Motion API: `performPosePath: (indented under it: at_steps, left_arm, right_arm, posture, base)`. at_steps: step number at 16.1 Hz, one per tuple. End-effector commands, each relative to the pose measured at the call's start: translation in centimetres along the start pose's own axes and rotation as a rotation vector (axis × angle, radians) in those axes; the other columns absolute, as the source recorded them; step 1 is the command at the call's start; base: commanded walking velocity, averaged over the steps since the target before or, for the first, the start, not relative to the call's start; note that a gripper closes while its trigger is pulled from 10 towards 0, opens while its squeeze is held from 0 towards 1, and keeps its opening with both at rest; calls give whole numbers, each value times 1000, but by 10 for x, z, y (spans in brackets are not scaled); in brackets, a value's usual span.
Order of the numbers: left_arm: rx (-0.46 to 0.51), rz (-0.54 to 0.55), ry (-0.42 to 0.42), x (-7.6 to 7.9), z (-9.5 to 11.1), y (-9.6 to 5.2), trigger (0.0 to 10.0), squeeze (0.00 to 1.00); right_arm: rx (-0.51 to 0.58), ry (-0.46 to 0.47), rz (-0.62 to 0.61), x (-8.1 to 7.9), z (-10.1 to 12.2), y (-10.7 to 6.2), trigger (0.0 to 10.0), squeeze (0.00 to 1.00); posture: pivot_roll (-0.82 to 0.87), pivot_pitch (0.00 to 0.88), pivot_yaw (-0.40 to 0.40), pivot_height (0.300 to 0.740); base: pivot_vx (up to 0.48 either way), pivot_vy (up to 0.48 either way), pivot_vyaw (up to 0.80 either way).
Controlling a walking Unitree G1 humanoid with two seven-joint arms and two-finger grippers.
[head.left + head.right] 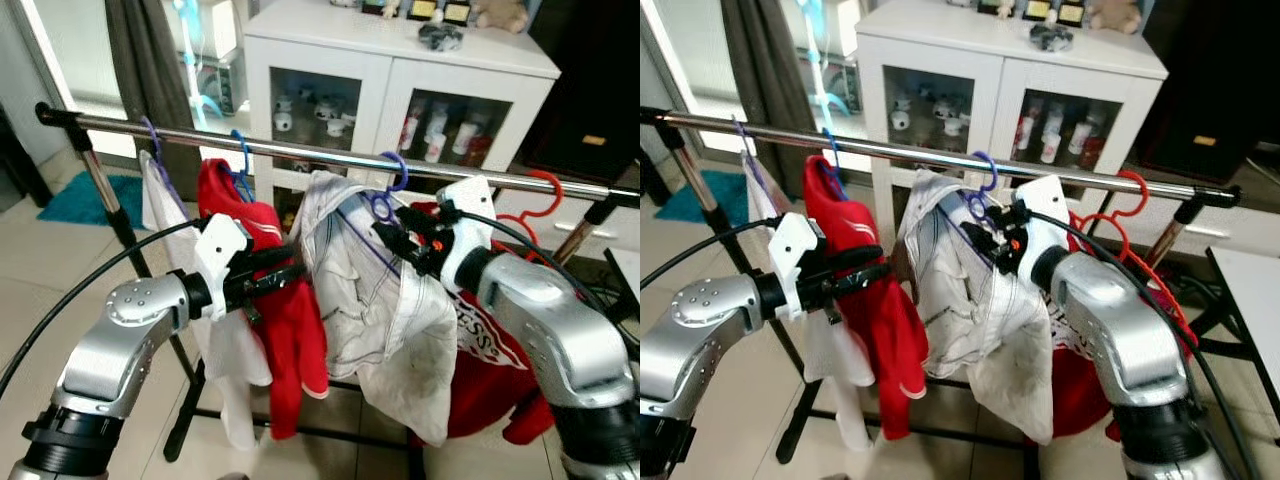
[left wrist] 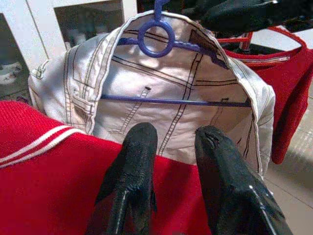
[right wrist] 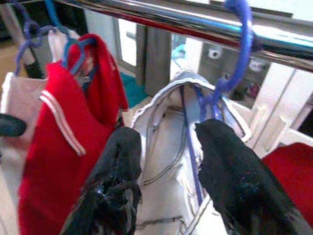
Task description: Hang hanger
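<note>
A blue hanger (image 1: 395,172) carrying a white denim garment (image 1: 370,300) hooks over the metal rail (image 1: 300,150). The hook (image 3: 239,44) sits on the bar. My right gripper (image 1: 392,238) is open just below the hook. Its fingers (image 3: 230,166) stand wide apart on either side of the garment's collar, and the hanger neck lies beside one of them. My left gripper (image 1: 288,268) reaches in from the left, open and holding nothing. Its fingertips (image 2: 139,142) hover over a red top (image 2: 49,186) and point at the white garment's collar (image 2: 146,88).
More clothes hang on the rail: a white shirt (image 1: 165,200) on a purple hanger, a red top (image 1: 290,320) on a blue hanger, and a red garment (image 1: 490,370) on a red hanger (image 1: 540,195). A white glass-door cabinet (image 1: 400,60) stands behind. A teal mat (image 1: 85,200) lies at the left.
</note>
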State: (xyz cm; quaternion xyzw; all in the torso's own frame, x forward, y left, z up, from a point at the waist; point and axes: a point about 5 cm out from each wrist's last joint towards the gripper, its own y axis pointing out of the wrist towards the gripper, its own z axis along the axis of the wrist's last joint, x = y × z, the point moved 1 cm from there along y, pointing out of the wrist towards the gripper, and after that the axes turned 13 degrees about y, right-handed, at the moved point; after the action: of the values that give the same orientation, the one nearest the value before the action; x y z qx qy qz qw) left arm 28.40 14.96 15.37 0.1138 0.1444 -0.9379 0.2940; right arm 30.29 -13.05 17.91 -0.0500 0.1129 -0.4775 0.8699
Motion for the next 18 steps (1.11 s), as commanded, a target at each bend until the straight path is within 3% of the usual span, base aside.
performPosePath:
  at_steps: [1, 4, 11, 18]
  left_arm:
    - [22, -14, 22, 0, 8, 2, 10000, 0]
    - [23, -25, 25, 2, 8, 0, 10000, 0]
    - [26, -21, 23, 2, 8, 0, 10000, 0]
    - [26, -16, 22, 1, 8, 1, 10000, 0]
  right_arm:
    - [-24, -8, -40, 3, 0, 4, 10000, 0]
    - [-45, 5, -96, 4, 2, 21, 10000, 0]
    - [-63, 24, -82, 0, -2, 37, 10000, 0]
    - [-68, 56, -199, 13, -3, 53, 10000, 0]
  posture:
    - [-26, 1, -53, 740]
    - [-25, 3, -56, 740]
    - [-24, 3, -63, 740]
    - [-24, 0, -65, 740]
  base:
    - [0, 0, 0]
    - [0, 0, 0]
    - [0, 0, 0]
    - [0, 0, 0]
